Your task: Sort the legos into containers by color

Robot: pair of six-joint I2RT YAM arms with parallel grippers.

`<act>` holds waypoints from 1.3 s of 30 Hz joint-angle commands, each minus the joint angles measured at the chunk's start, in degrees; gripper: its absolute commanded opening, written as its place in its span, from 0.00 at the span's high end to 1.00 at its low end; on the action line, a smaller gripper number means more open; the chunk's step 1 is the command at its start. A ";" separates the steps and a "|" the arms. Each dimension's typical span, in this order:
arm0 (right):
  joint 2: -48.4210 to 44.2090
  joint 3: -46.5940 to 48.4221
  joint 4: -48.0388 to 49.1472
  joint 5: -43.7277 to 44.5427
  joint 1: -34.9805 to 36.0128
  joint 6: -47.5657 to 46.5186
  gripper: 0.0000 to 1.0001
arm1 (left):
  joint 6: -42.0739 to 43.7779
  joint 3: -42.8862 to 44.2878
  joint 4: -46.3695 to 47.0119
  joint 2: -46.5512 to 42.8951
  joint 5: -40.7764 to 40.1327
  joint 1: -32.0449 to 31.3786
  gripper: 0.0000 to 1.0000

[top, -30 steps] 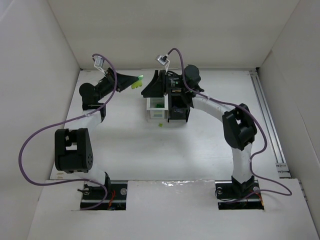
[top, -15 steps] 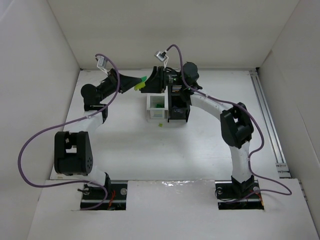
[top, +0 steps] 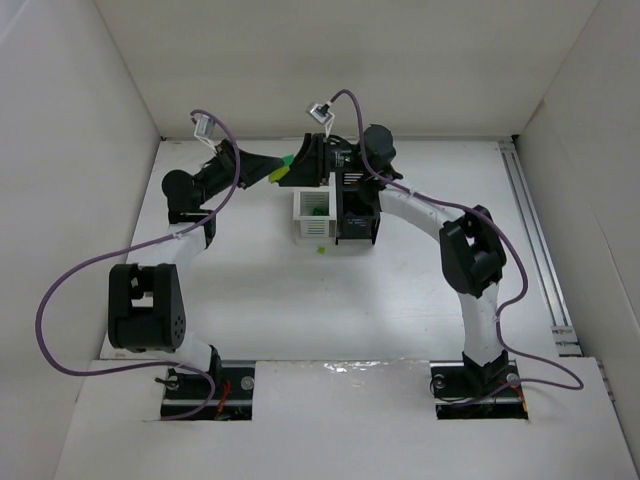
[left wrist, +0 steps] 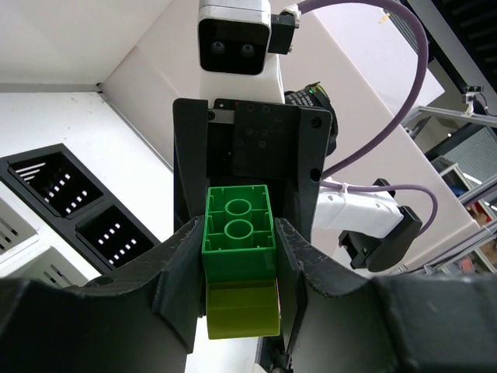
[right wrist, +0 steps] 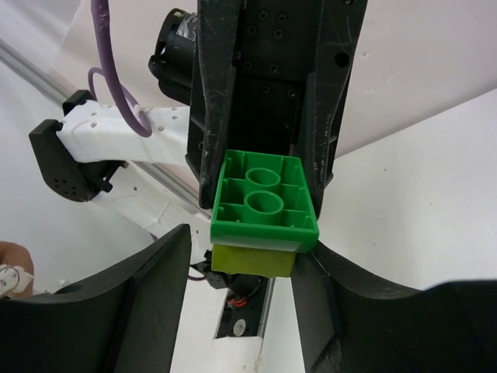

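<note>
The left gripper (left wrist: 238, 241) has its jaws clenched on a green lego (left wrist: 238, 227) that is stacked on a yellow-green lego (left wrist: 243, 311). Both dark fingers press against the green brick's sides, and the two round tubes on its hollow underside face the left wrist camera. The pair is held in the air just to the left of the containers (top: 357, 225), not inside any bin. The right gripper (right wrist: 247, 256) faces the same stack end-on with its jaws closing. They are spread to either side of the bricks, and a clear gap shows between one finger (right wrist: 151, 291) and the green brick. From above, the two grippers meet nose to nose at the far-left corner of the block of bins. A green piece (top: 318, 208) lies inside the near white bin. Another small green lego (top: 320, 249) sits on the counter (top: 300, 300) just in front of that bin.
</note>
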 commanded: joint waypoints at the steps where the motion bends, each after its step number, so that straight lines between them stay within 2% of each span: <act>1: 0.29 2.70 1.85 1.08 1.00 0.45 0.43 | 1.36 -0.20 18.75 -3.04 0.39 -0.28 1.00; 3: 0.29 3.23 1.85 1.08 1.00 0.45 0.48 | 1.97 -0.20 18.75 -3.57 0.39 -0.81 1.00; 12: 0.29 3.23 -0.34 4.16 0.47 0.45 0.48 | 4.87 -1.34 17.43 -4.71 0.91 -0.81 1.00; 16: 0.29 3.23 -0.35 4.16 0.47 0.45 0.57 | 5.41 -1.34 16.73 -5.24 0.91 -0.81 1.00; 19: 0.29 3.23 -0.35 4.16 0.47 0.45 0.69 | 6.54 -1.34 16.03 -5.24 0.39 -0.81 1.00; 20: 0.29 3.23 0.35 3.64 0.47 0.45 0.79 | 6.55 -1.34 16.02 -5.24 -0.31 -0.81 1.00; 23: 0.29 2.70 2.36 2.41 0.47 0.45 0.96 | 5.94 -0.64 16.02 -3.58 -1.37 -0.81 1.00; 24: 0.29 2.70 2.90 2.40 0.47 0.45 0.99 | 5.24 0.32 16.81 -3.05 -2.24 -0.81 1.00; 31: 0.29 1.30 5.63 -2.08 1.62 -0.70 1.00 | 2.59 10.16 17.52 1.52 -3.66 -0.81 1.00; 36: -2.17 -4.57 5.63 -4.80 1.09 -4.47 1.00 | 2.59 12.63 17.52 2.85 -4.89 0.33 1.00; 39: -4.53 -7.22 1.77 -5.95 1.09 -8.42 1.00 | 2.59 13.16 17.52 3.46 -5.41 0.85 1.00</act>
